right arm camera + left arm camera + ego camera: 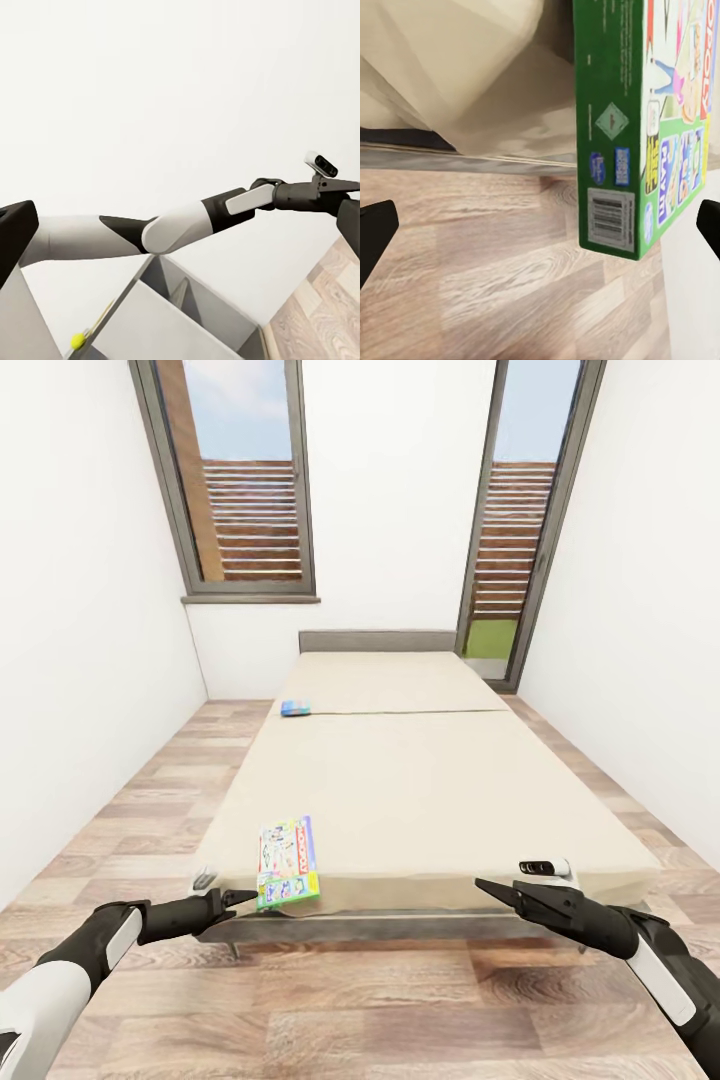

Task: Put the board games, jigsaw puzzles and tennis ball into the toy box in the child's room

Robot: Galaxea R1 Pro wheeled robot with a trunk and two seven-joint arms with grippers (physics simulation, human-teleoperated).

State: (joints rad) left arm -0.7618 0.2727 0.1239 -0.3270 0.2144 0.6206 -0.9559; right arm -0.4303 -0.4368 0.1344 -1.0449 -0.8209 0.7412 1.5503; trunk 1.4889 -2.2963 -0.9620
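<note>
The large flat beige mattress of the bed (420,790) runs from the lower middle of the head view up to the centre, between wood-plank floor (330,1000) on both sides.

At the bed's near edge, lower left of centre, lies a thin rectangular board game box (289,862) with a green border and a busy white, yellow, red and blue cartoon print; one corner hangs slightly over the edge. In the left wrist view the same box (649,127) shows its green side with a white barcode label and small blue logos, jutting out over the floor.

A smaller light blue flat box (295,708) sits far up the bed's left edge, in the middle left of the frame.

The left gripper (240,898), at lower left, points at the green box's near corner, its black fingers (375,232) spread wide and grasping nothing. The right gripper (492,888), at lower right, hovers by the bed's near edge, its fingers released and empty.

A tiny yellow-green ball (77,341) shows at the bottom left of the right wrist view.
</note>
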